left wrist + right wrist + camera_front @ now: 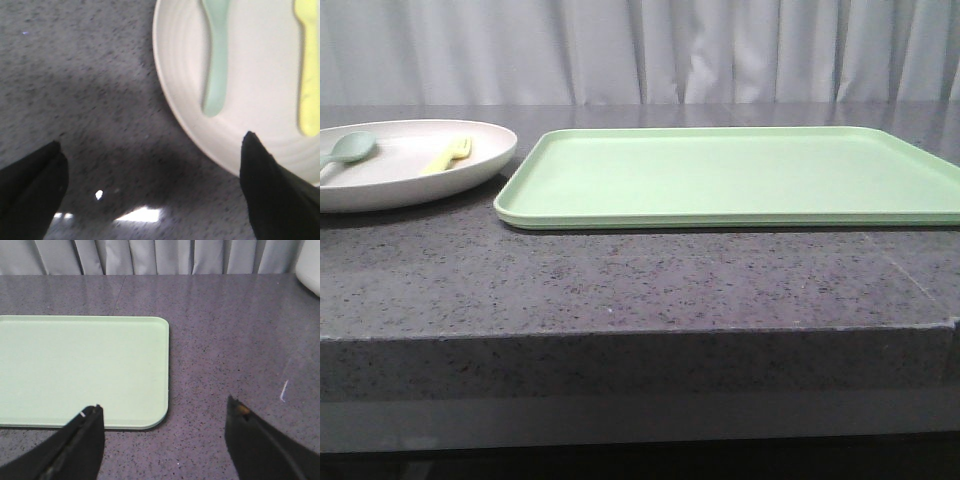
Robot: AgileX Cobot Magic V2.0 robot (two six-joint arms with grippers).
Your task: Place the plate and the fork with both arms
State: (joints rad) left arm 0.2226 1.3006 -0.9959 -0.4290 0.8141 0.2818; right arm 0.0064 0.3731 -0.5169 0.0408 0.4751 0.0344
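Note:
The cream plate (pixel 410 165) sits at the far left of the counter, with the pale yellow fork (pixel 449 155) and a muted green spoon (pixel 348 149) lying in it. In the left wrist view the plate (pixel 255 115), fork (pixel 307 75) and spoon (pixel 216 60) show close up. My left gripper (pixel 150 150) is open and empty above the counter, one finger (pixel 272 195) over the plate's rim. My right gripper (pixel 162 412) is open and empty above bare counter by a corner of the tray. Neither gripper shows in the front view.
A rectangular light green tray (pixel 740 175) lies empty at the middle and right of the dark speckled counter (pixel 640 280); it also shows in the right wrist view (pixel 80 370). Grey curtains hang behind. A white object (pixel 309 267) sits at that view's edge.

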